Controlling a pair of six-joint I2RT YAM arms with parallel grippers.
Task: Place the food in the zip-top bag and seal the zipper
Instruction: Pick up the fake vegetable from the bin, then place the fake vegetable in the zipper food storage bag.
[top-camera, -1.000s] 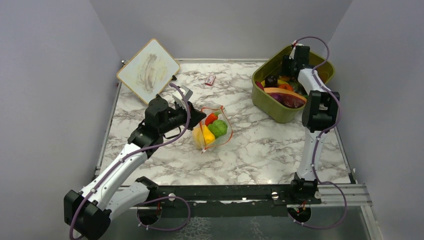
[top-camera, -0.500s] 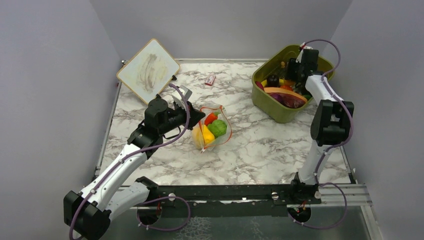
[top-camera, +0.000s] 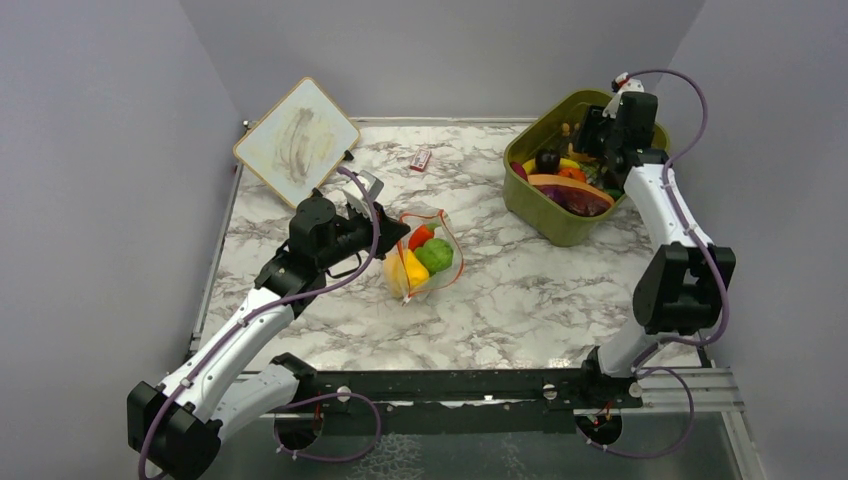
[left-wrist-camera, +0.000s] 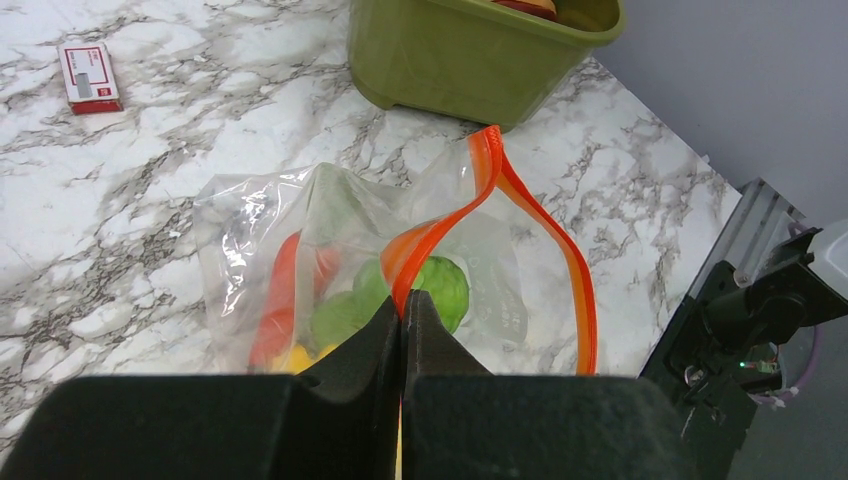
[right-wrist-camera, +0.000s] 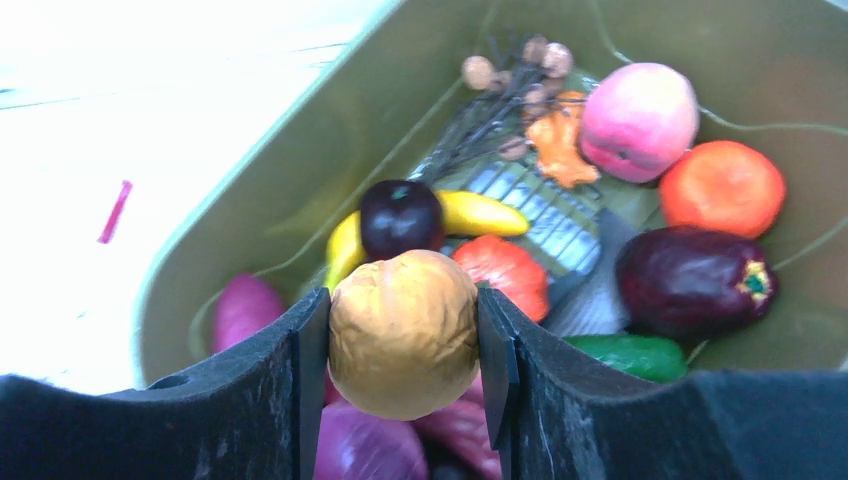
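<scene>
The clear zip-top bag (top-camera: 432, 262) lies mid-table holding red (top-camera: 422, 237), green (top-camera: 436, 255) and yellow (top-camera: 405, 270) toy food. My left gripper (top-camera: 398, 238) is shut on its orange-red zipper (left-wrist-camera: 430, 235) and holds the mouth edge up; the far side of the strip loops open. The green food (left-wrist-camera: 440, 285) shows through the plastic. My right gripper (right-wrist-camera: 400, 300) is shut on a tan wrinkled ball (right-wrist-camera: 403, 345) and holds it above the olive-green tub (right-wrist-camera: 260, 180). In the top view that gripper (top-camera: 597, 135) is over the tub's far side.
The tub (top-camera: 545, 222) at back right holds a peach (right-wrist-camera: 638, 120), orange (right-wrist-camera: 722, 188), eggplant (right-wrist-camera: 690, 280), dark plum (right-wrist-camera: 400, 218), banana (right-wrist-camera: 480, 213) and more. A red-white packet (top-camera: 421, 159) lies at the back. A white board (top-camera: 297, 142) leans at back left.
My right arm has swung right and its wrist has risen higher over the tub. The left arm and the bag have not moved.
</scene>
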